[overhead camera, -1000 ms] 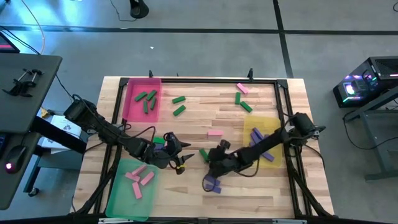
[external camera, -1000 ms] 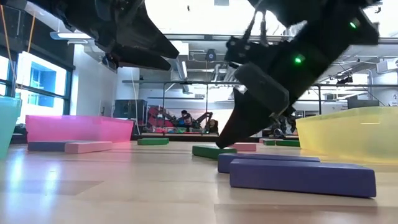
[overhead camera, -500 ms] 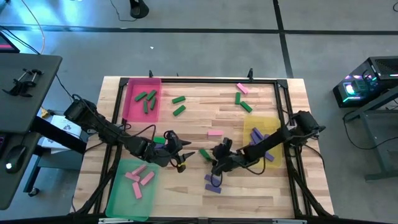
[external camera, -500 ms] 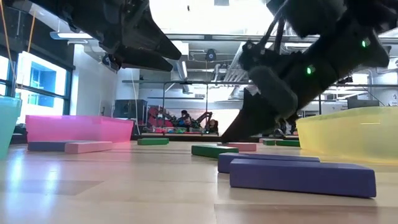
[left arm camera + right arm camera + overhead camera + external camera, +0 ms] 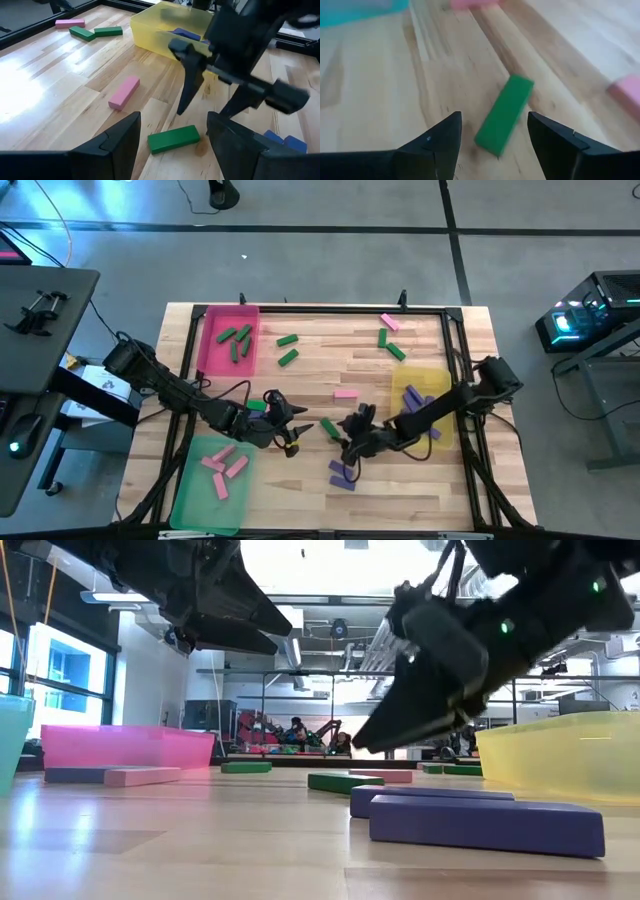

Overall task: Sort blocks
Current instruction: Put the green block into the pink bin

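Centrally, green block (image 5: pixel 503 114) just ahead of spread, empty right gripper (image 5: pixel 492 142), left gripper (image 5: pixel 172 137) spread nearby.

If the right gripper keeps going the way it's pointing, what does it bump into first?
Probably the green block, lying loose on the table straight ahead between the right gripper's open fingers, though depth is hard to judge.

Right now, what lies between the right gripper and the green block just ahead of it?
Only bare wood. In the right wrist view the open right gripper frames the green block, nothing between; the left wrist view agrees.
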Controlling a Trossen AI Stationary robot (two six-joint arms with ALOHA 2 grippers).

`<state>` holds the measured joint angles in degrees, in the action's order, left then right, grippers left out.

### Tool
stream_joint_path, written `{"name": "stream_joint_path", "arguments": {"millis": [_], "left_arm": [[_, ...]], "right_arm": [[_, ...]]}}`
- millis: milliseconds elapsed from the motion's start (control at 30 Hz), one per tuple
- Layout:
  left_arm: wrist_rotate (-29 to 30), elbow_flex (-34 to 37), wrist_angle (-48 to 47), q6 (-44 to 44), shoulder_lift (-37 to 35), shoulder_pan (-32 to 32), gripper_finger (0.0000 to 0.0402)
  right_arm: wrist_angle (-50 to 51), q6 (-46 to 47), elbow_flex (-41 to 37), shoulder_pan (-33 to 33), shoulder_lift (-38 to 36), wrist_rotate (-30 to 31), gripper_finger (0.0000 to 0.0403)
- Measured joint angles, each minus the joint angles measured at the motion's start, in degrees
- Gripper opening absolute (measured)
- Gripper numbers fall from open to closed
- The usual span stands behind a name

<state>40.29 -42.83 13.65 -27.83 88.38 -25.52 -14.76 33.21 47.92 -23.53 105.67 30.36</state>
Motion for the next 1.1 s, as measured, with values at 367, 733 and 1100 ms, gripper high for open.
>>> {"name": "stream_joint_path", "arguments": {"millis": [367,733,1100], "left_arm": [[0.0,0.0,0.0,0.0,0.0,0.0,0.0218],[0.0,0.0,0.6,6.8,1.2,0.0,0.0218],[-3.5,0.0,24.6,29.9,12.3,-4.2,0.0218]], "right_arm": [[-1.2,2.8,0.1,0.7,5.2,-1.7,0.0211],[2.2,-2.7,0.2,0.6,4.4,-1.1,0.0073],[3.3,-14.1,0.0,-7.9,-8.4,5.3,0.0059]]}}
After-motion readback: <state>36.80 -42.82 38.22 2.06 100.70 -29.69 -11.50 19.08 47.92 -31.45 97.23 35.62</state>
